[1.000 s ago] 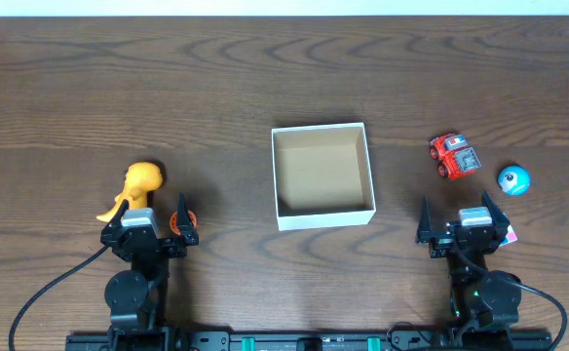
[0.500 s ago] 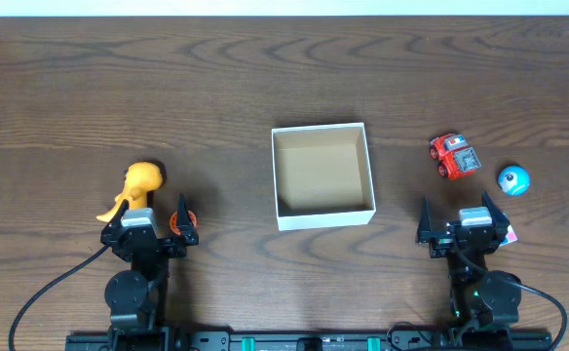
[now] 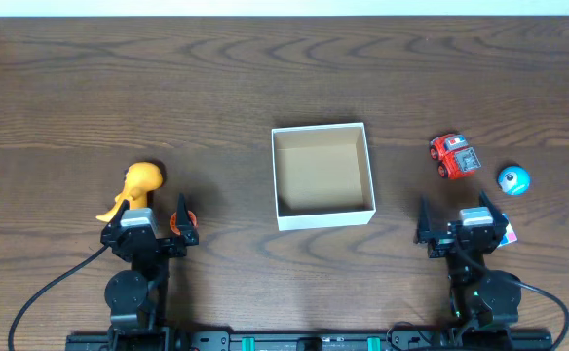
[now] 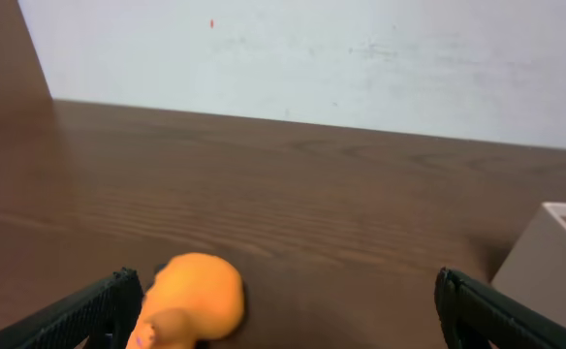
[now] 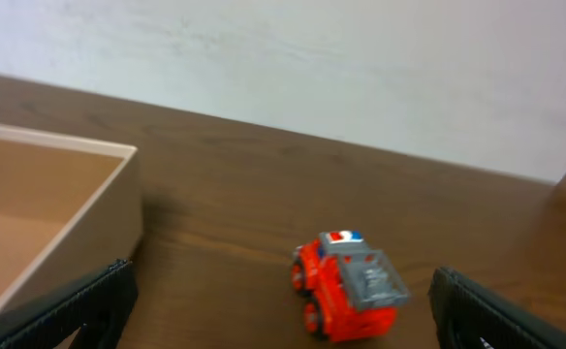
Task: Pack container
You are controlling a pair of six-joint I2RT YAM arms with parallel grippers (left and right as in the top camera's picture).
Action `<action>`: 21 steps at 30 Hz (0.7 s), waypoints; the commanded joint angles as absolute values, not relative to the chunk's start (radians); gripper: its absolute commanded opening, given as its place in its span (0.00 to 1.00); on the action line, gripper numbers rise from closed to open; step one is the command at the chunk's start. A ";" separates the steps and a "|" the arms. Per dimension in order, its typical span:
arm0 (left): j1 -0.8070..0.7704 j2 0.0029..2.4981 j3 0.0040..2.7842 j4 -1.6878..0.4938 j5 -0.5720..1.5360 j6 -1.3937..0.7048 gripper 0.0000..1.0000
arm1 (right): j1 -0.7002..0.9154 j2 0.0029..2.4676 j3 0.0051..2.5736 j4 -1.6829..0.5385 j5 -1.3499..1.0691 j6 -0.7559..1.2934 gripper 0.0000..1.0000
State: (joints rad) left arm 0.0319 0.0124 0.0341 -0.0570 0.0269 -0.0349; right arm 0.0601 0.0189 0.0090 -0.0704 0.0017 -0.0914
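Overhead, almost nothing has moved over the last second: the right end effector [image 3: 455, 208] has edged very slightly where it sits, and the left end effector [image 3: 150, 208] is as it was. Both are spread wide with nothing between their fingers, at the near edge of the dark wooden bench [image 3: 265, 78]. I judge that the packing has not yet begun.

Just beyond the left end effector lies a rounded orange plastic toy figure [image 3: 143, 178], close to its left finger in the left wrist view. Ahead of the right end effector stands a small red toy truck with a grey back [image 3: 455, 156], and to the truck's right, near it but apart, a little blue and white ball [image 3: 513, 179].

Between the two arms sits the square white cardboard box [image 3: 325, 216], the container to be packed. Its brown floor is bare and every toy is still outside it.
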 commanded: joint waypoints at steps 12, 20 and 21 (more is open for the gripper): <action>0.036 0.281 0.529 -0.623 0.007 -0.208 0.98 | 0.024 0.307 0.499 -0.571 -0.075 0.148 0.99; 0.036 0.545 0.799 -0.950 0.008 -0.208 0.98 | -0.058 0.704 0.993 -1.077 -0.076 0.158 0.99; 0.036 0.565 0.813 -0.968 0.008 -0.208 0.98 | -0.072 0.765 1.052 -1.141 -0.080 0.136 0.99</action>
